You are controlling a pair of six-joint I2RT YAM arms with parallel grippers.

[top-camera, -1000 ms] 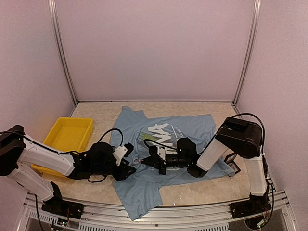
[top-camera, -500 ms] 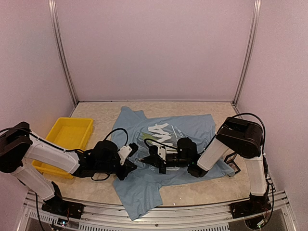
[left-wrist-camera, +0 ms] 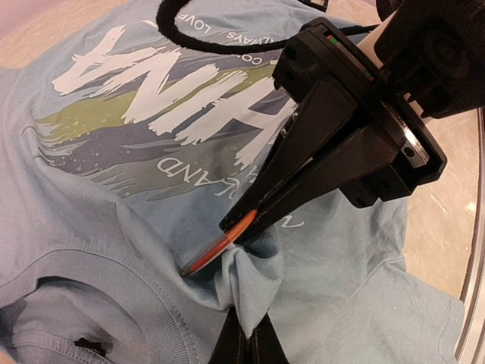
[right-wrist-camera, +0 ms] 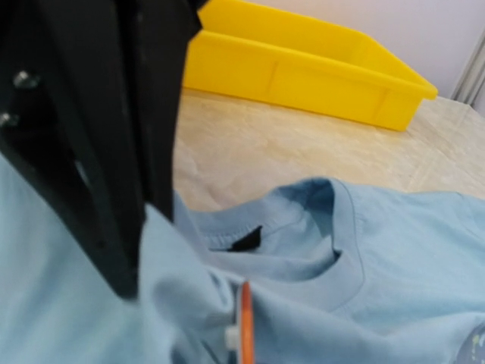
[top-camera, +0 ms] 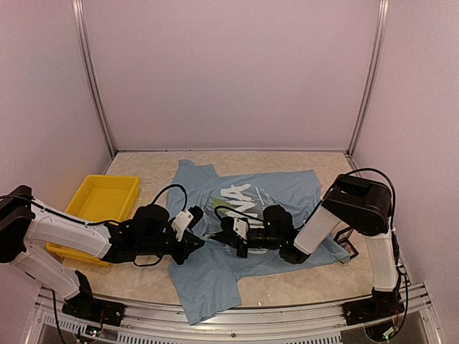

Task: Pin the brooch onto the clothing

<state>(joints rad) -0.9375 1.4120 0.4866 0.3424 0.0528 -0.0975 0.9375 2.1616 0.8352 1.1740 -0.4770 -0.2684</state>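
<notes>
T-shirt [left-wrist-camera: 114,197] fold pinched by left pincer [left-wrist-camera: 246,324]; right pincer [left-wrist-camera: 241,224] apparently grips brooch [left-wrist-camera: 214,245].

We see a beige speckled table [top-camera: 287,161] across the lower half of the frame. A light blue T-shirt [top-camera: 287,190] lies rumpled at its centre, and a yellow tray [top-camera: 104,201] sits lower left.

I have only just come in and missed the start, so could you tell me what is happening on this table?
Two robot arms are working on a light blue T-shirt spread on the table. The left pincer is shut on a pinched-up fold of the T-shirt near the collar. The right pincer is shut on a thin orange brooch, whose tip meets that fold. Whether it has pierced the cloth cannot be told. A yellow tray sits to the left.
</notes>
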